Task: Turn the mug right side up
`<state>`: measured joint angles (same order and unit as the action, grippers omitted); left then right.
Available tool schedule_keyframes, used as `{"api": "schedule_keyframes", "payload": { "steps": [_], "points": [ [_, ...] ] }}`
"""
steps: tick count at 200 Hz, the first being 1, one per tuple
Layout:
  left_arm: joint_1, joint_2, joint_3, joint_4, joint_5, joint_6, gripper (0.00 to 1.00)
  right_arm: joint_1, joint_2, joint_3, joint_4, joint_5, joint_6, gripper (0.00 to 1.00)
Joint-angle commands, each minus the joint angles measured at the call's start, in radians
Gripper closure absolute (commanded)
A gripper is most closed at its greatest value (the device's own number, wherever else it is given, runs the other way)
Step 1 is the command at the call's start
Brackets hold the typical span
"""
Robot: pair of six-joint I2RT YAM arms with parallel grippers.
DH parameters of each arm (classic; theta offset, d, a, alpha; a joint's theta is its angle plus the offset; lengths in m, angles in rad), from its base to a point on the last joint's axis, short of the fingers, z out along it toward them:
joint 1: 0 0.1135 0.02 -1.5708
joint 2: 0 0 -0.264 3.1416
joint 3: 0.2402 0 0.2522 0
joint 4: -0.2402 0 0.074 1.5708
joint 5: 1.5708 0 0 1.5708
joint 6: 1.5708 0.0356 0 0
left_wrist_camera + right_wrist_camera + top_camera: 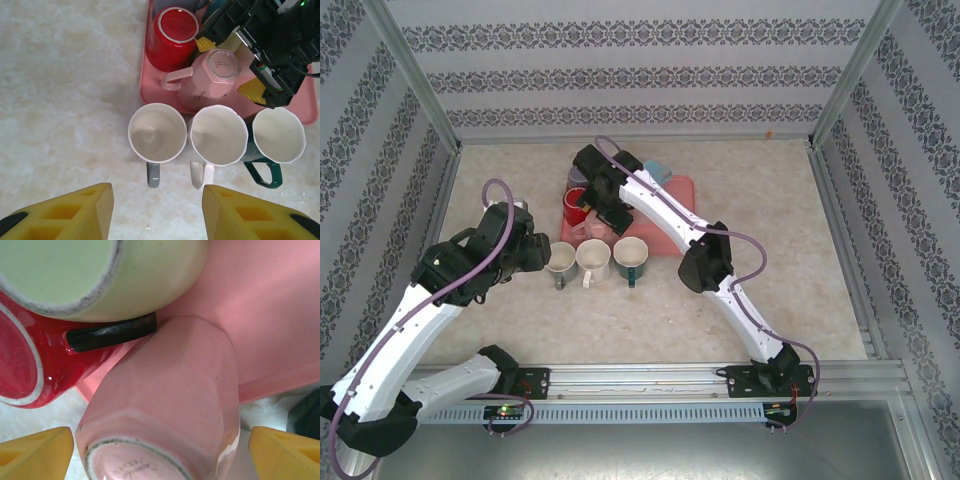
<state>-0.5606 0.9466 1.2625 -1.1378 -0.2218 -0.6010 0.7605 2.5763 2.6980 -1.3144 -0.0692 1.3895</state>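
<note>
Three upright mugs (157, 132) stand on the desk (60, 100) just ahead of the left jaws, which are spread and empty. The pink mug (170, 405) sits base-up on the tray (150, 95) between the spread right jaws, ungripped; its flip isn't done, nor that of the red mug (172, 37) beside it.

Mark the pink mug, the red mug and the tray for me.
pink mug (223, 64), left wrist view, upturned base.
red mug (175, 25), left wrist view, upturned base.
tray (150, 89), left wrist view, bare left edge.
</note>
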Motion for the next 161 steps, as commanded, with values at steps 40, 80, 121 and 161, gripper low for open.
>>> {"api": "schedule_keyframes", "payload": {
  "steps": [40, 80, 121, 161],
  "points": [
    [0.011, -0.021, -0.015, -0.025, -0.028, 0.029, 0.49, -0.024, 0.056, 0.008, 0.016, -0.012, -0.002, 0.13],
    [0.010, -0.022, -0.019, -0.022, -0.032, 0.033, 0.49, -0.026, 0.040, 0.008, 0.022, -0.003, -0.028, 0.20],
    [0.011, -0.016, -0.016, -0.013, -0.032, 0.032, 0.49, -0.032, -0.023, 0.009, 0.029, -0.006, -0.054, 0.25],
    [0.011, -0.011, 0.008, -0.022, -0.045, 0.028, 0.49, -0.030, -0.114, 0.006, 0.037, -0.005, -0.102, 0.27]
  ]
}}
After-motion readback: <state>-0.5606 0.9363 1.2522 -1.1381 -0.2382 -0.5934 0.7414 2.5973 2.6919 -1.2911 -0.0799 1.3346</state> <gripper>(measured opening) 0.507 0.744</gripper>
